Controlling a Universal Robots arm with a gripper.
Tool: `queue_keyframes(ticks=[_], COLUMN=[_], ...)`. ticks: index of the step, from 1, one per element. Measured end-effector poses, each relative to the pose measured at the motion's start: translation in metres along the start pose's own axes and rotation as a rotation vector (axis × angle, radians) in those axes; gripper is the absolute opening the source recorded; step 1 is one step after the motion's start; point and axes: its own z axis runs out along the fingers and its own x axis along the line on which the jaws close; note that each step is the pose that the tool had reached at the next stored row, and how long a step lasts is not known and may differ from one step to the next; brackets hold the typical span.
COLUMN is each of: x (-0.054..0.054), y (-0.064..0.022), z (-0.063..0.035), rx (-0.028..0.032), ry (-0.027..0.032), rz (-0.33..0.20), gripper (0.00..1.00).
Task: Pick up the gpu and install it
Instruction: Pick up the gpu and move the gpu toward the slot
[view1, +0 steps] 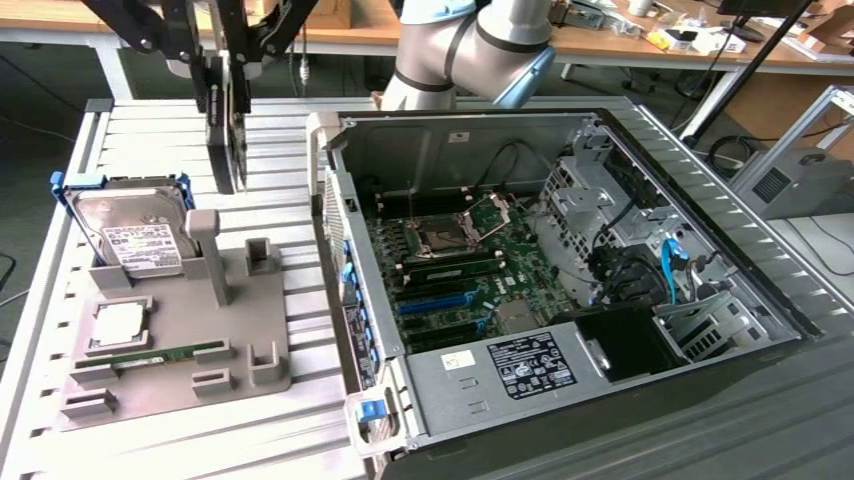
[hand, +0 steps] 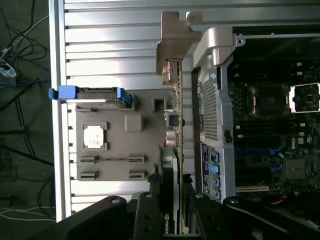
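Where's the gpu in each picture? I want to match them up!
Exterior view: the gpu hangs upright in the end effector, at the exterior view's upper left, near the hard drive.
Wrist view: the gpu is edge-on, between the grey tray and the computer case.
Shared landmark: the hard drive with blue rails.

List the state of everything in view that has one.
gripper: shut on the gpu.
gpu: held on edge, outside the case, not installed.
computer case: lying on its side, open.
hard drive: propped in the grey holder.
memory stick: resting in the grey holder.
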Motion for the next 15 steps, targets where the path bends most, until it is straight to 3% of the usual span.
queue_keyframes(ticks=[6, 10, 15], x=[0.0, -0.001, -0.018], y=[0.0013, 0.0014, 0.0021], z=[-0.018, -0.0191, -0.0187], rx=[-0.0017, -0.0049, -0.0049], ry=[0.0002, 0.0003, 0.0002], rz=[0.0, 0.0, 0.0], gripper=[0.27, 0.27, 0.27])
